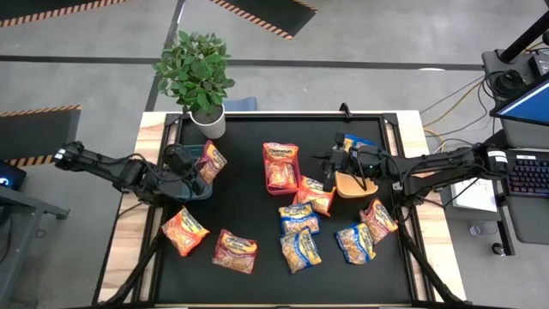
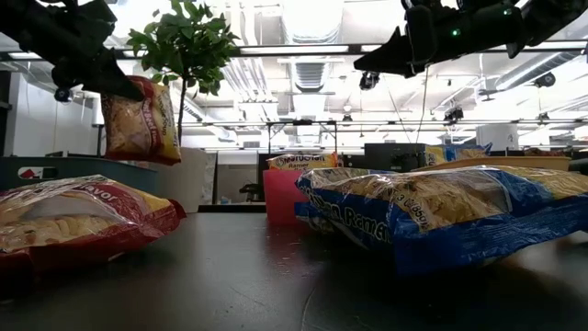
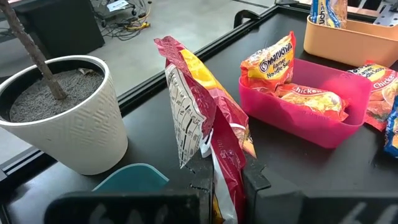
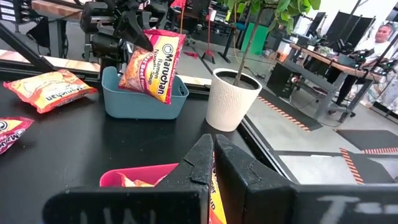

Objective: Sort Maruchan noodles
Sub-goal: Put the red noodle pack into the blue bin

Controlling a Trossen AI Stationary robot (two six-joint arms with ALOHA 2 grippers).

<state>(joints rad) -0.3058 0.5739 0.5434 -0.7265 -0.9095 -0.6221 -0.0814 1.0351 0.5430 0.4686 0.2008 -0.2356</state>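
Above teal bin [image 4: 144, 99]: left end effector [image 4: 134, 38] clamping packet [image 4: 152, 65]

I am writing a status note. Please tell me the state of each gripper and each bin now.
left gripper: shut on a red-pink packet, above the teal bin
right gripper: shut, empty, over the table's middle
teal bin: empty
red bin: holds orange packets
tan bin: holds a blue packet

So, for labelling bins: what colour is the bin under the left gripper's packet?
Teal bin, clearest in the right wrist view.
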